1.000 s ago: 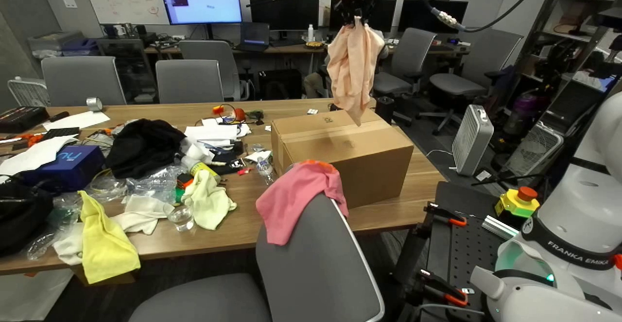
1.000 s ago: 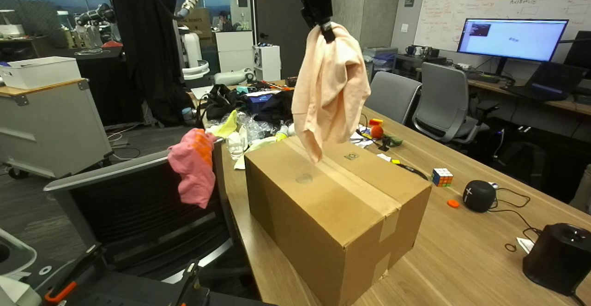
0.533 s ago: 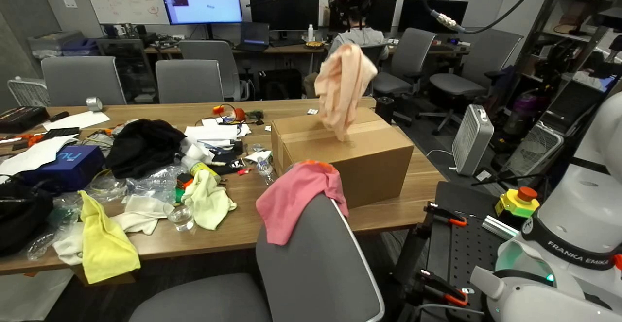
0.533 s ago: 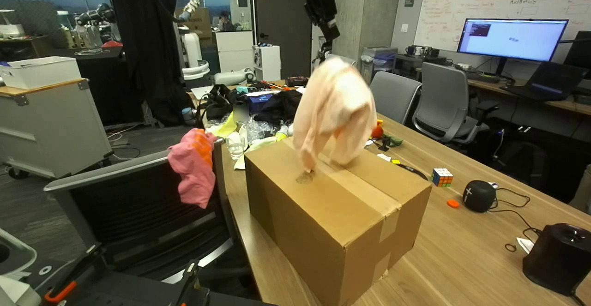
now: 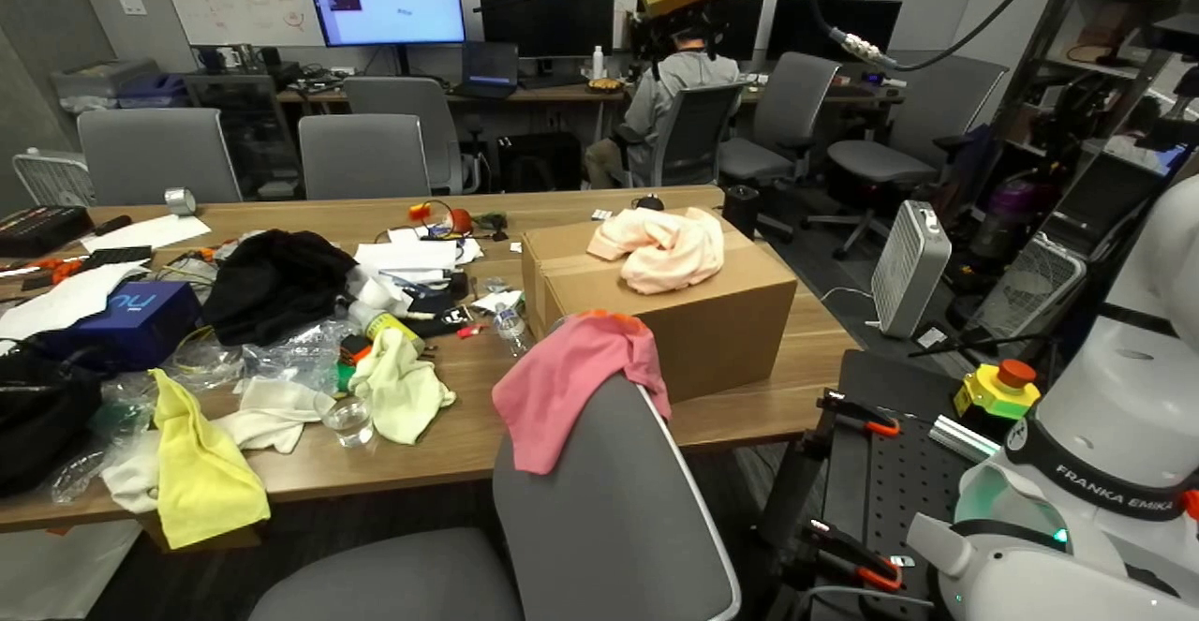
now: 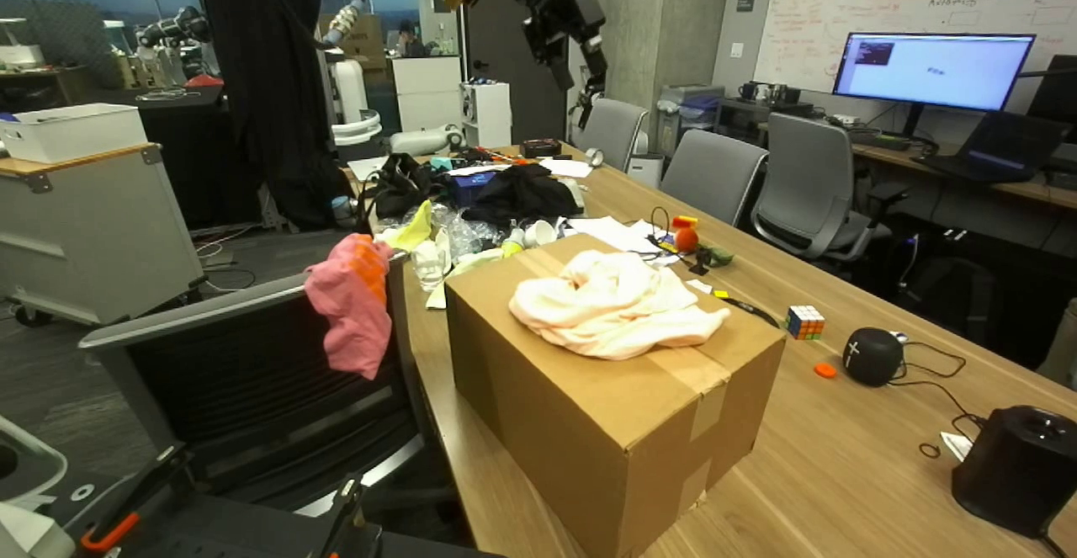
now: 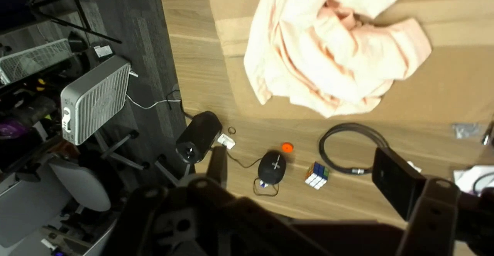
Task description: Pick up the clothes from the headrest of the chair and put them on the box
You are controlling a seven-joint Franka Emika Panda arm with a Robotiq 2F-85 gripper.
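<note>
The peach cloth (image 6: 618,310) lies crumpled on top of the cardboard box (image 6: 538,406), which stands on the wooden bench (image 6: 850,474). Higher up, apart from the cloth, hangs the pincer (image 7: 308,173), spread wide with nothing in its hold. In both exterior views a pink cloth (image 5: 581,387) with an orange patch drapes over the backrest of the chair (image 5: 618,527), near the box

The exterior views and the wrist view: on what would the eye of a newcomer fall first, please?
Probably on the pale peach cloth, lying crumpled on top of the cardboard box and bright in all three views. Next, perhaps, comes the pink-and-orange cloth, draped over the top of the chair in both exterior views. The gripper, open and holding nothing, hangs higher than the box.
</note>
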